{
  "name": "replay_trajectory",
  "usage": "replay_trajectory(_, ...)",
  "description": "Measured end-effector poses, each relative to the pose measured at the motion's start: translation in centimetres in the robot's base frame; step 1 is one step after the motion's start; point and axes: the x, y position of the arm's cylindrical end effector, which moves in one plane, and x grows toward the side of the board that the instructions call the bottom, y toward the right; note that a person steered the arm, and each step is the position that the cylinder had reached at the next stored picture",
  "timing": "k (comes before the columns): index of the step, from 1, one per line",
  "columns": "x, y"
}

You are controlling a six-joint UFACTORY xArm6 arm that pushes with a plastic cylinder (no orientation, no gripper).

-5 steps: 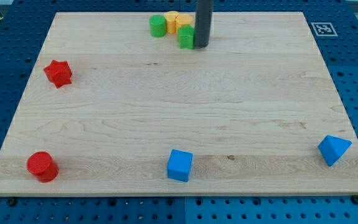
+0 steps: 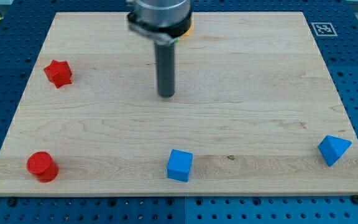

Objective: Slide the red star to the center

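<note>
The red star [image 2: 58, 73] lies near the left edge of the wooden board [image 2: 260, 93], in its upper half. My tip [image 2: 166, 95] rests on the board near the middle, well to the right of the red star and slightly lower in the view. The rod rises to the arm's grey head at the view's top, which hides most of the green and yellow blocks there; only a sliver of a yellow block [image 2: 189, 27] shows.
A red cylinder [image 2: 42, 166] stands at the bottom left. A blue cube [image 2: 179, 165] sits at the bottom middle. A blue wedge-like block [image 2: 334, 149] sits at the bottom right. A tag marker [image 2: 321, 28] is at the board's top right corner.
My tip has moved from beside the green block at the top down and leftward to near the board's middle. The arm's head now covers the green and yellow blocks. The red star has not moved.
</note>
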Motion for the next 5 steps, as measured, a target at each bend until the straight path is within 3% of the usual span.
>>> replay_trajectory(1, 2.6, -5.0)
replay_trajectory(3, 2.6, -17.9)
replay_trajectory(4, -1.3, -22.8)
replay_trajectory(5, -4.7, -23.0)
